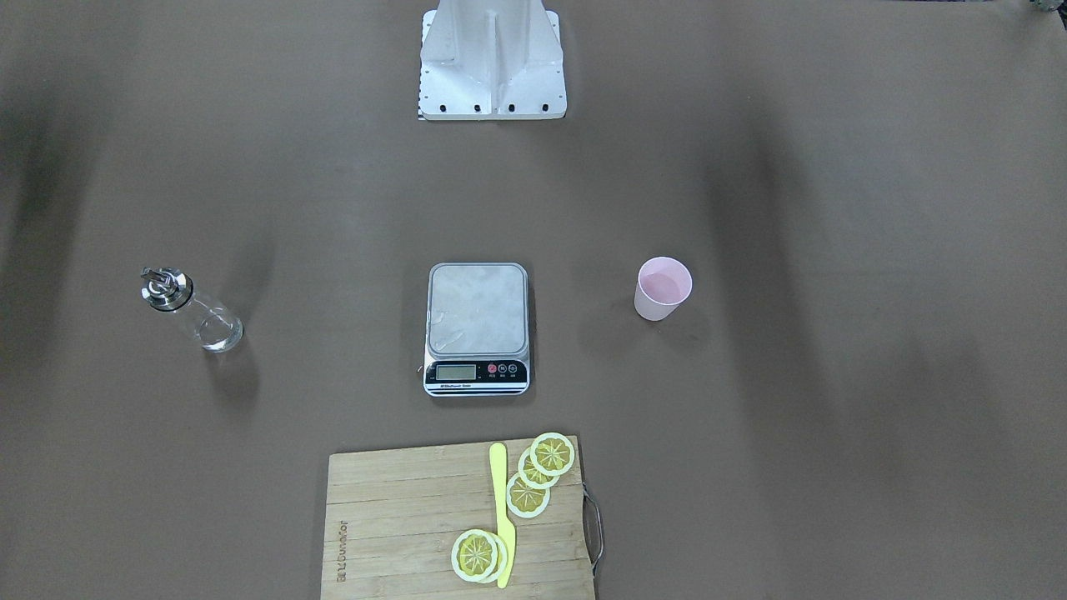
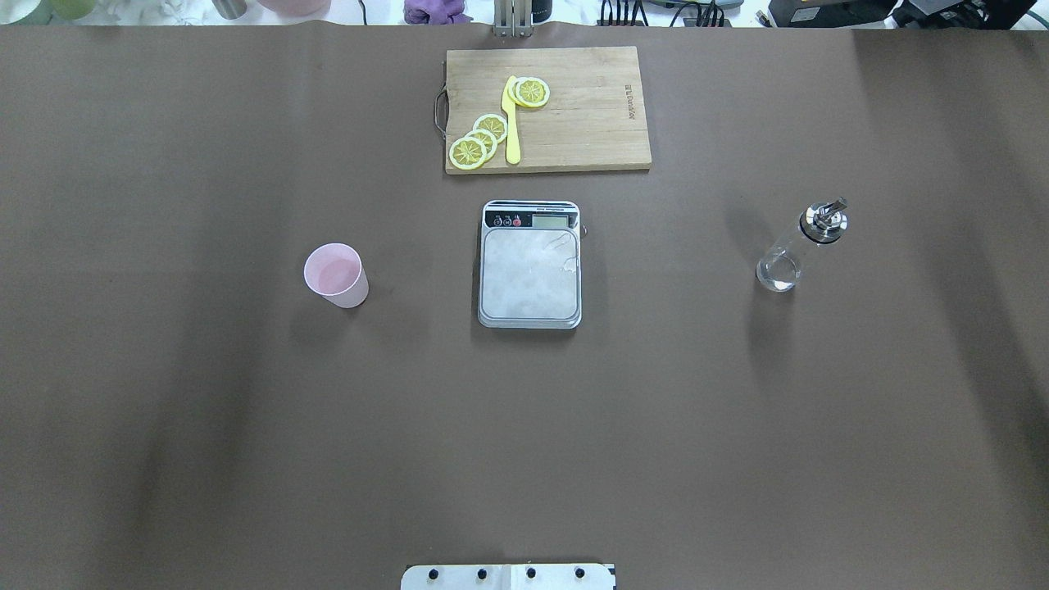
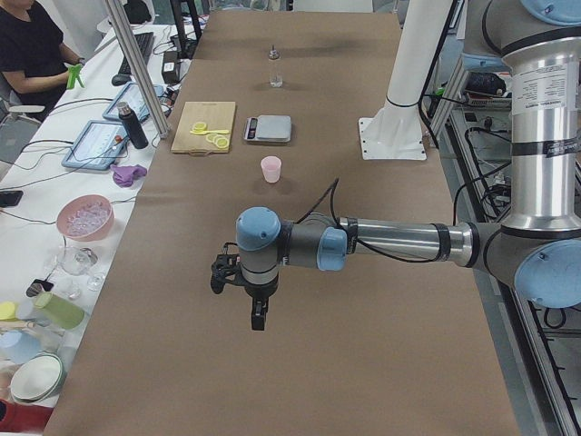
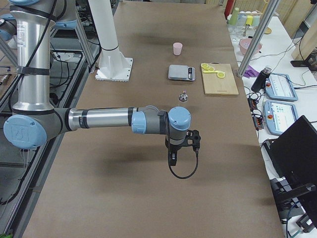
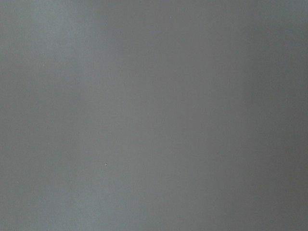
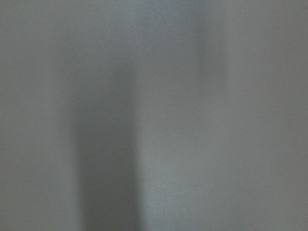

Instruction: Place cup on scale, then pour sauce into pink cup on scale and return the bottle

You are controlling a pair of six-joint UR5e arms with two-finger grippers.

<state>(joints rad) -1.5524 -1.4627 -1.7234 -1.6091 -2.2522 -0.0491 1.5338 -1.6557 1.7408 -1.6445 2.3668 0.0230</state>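
The pale pink cup [image 2: 336, 275] stands upright and empty on the brown table, left of the scale [image 2: 530, 264] in the overhead view; it also shows in the front view [image 1: 663, 288]. The scale's steel platform is bare. The clear glass bottle [image 2: 799, 246] with its metal spout stands to the scale's right. My left gripper [image 3: 258, 318] shows only in the exterior left view, hanging over the table's left end, far from the cup [image 3: 270, 169]. My right gripper [image 4: 173, 159] shows only in the exterior right view, short of the bottle [image 4: 183, 95]. I cannot tell whether either is open or shut.
A wooden cutting board [image 2: 547, 109] with lemon slices [image 2: 478, 141] and a yellow knife [image 2: 512, 123] lies beyond the scale. The robot base [image 1: 493, 58] stands at the table's near edge. A seated operator [image 3: 32, 50] and a side table with bowls and tablets show beyond the table's far edge.
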